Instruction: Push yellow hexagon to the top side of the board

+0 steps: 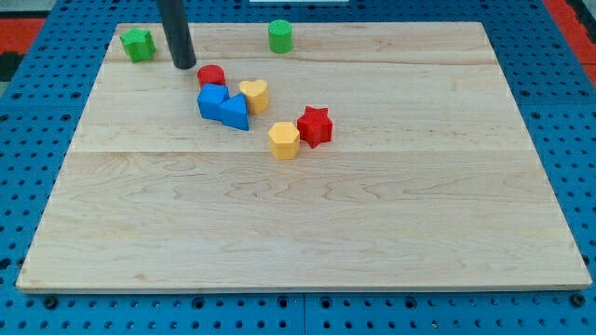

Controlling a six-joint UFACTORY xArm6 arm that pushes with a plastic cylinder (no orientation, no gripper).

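Note:
The yellow hexagon [284,140] lies near the middle of the wooden board [307,233], touching a red star [315,125] on its right. My tip [184,65] rests on the board at the upper left, well to the upper left of the yellow hexagon and just left of a red cylinder [211,75]. Between my tip and the hexagon sit a blue block [212,100], a blue triangular block [236,112] and a yellow heart [254,95], clustered together.
A green star-like block [138,44] sits at the board's top left corner. A green cylinder [280,35] stands near the top edge, above the cluster. Blue pegboard surrounds the board.

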